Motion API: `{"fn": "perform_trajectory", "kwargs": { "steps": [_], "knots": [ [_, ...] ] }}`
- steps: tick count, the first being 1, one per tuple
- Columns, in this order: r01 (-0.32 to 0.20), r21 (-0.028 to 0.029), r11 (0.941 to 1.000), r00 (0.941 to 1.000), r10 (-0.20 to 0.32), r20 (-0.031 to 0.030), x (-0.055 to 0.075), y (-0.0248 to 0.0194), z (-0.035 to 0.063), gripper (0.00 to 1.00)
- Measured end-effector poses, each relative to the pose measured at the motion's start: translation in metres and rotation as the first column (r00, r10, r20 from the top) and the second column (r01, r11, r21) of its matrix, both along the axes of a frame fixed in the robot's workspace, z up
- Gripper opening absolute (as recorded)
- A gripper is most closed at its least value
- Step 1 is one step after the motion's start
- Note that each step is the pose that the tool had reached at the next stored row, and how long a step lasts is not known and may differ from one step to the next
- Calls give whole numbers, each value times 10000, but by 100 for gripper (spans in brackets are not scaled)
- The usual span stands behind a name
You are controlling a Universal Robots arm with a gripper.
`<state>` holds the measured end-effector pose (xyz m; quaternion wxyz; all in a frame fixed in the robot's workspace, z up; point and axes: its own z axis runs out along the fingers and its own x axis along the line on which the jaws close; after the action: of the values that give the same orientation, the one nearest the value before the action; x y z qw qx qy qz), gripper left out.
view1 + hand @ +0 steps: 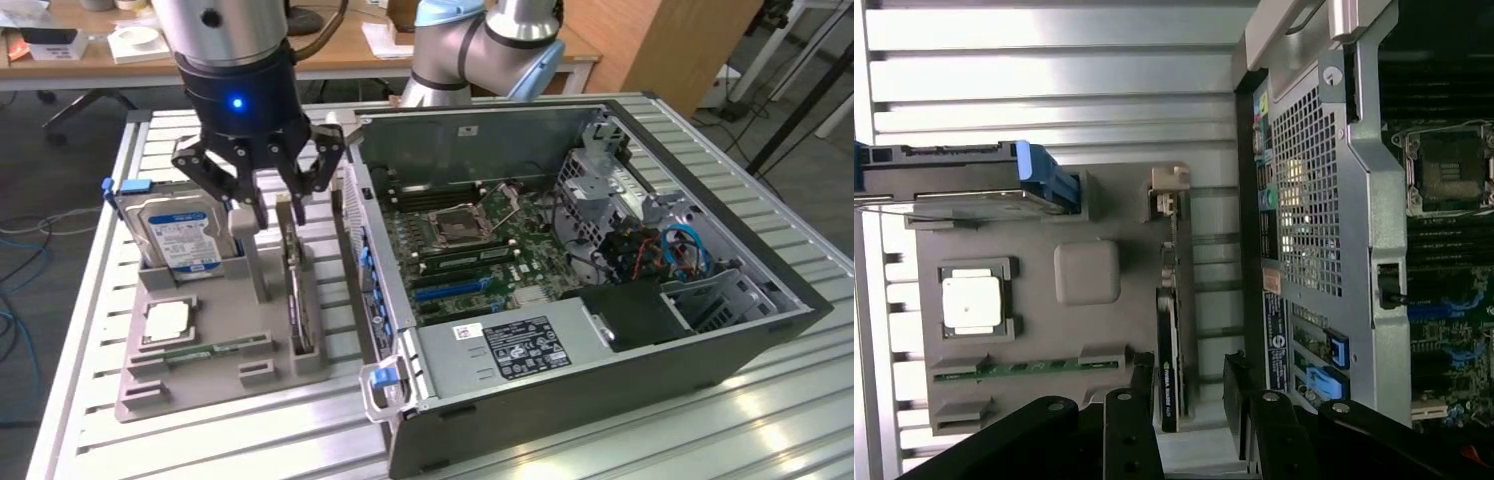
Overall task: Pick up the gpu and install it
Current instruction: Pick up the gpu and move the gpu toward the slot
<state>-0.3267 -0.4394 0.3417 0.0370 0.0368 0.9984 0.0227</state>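
The gpu [296,290] is a thin dark card standing on edge in a slot of the grey holder tray [200,385], beside the open computer case [601,400]. My gripper [264,215] hangs open just above the card's nearer half, one finger on each side of its line. In the wrist view the gpu [1172,330] runs edge-on, its pale bracket toward the far end, and its near end lies between my gripper's [1191,385] dark fingers [1144,395]. Nothing is held.
On the tray [1124,215] a blue-labelled hard drive [180,235] stands upright next to a processor chip [167,320] and a green memory stick [200,352]. The case's motherboard [467,240] lies exposed with blue slots [447,288]. Another arm's base [481,50] stands behind the case.
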Motion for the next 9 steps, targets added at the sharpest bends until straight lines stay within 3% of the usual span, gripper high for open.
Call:
{"fn": "perform_trajectory", "kwargs": {
  "steps": [9],
  "knots": [
    [0, 0, 10000, 10000, 0, 17, -1, 0, -129, 41]
  ]
}}
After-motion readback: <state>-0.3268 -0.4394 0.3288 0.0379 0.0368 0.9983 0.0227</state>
